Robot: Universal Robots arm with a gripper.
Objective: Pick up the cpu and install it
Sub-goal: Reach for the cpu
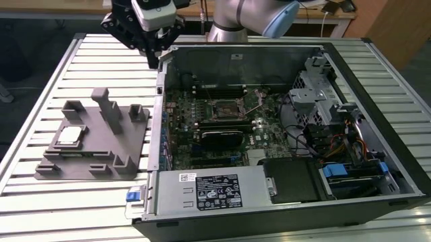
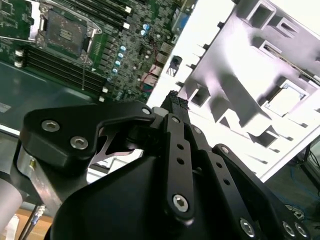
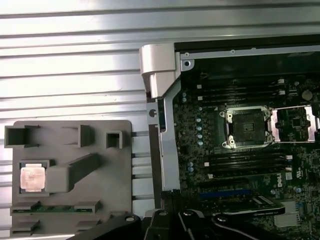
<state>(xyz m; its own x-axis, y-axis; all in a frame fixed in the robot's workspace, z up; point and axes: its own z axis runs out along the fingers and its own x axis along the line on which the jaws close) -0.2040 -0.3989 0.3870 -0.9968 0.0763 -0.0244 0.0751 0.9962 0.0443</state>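
The cpu (image 1: 70,136) lies flat in a grey holder (image 1: 101,164) on the tabletop (image 1: 40,201). The claw (image 1: 154,61), closed and empty, hangs well apart from it by the computer case's (image 1: 222,206) far corner.

The cpu (image 1: 69,136) sits in a recess of the holder (image 1: 101,164). The holder lies on the table (image 1: 74,201), at the exterior view's left of the case (image 1: 283,60). Inside the case, the socket (image 1: 225,109) sits on the board (image 1: 195,146). The gripper (image 1: 153,61) hangs over the case's far corner on that side.
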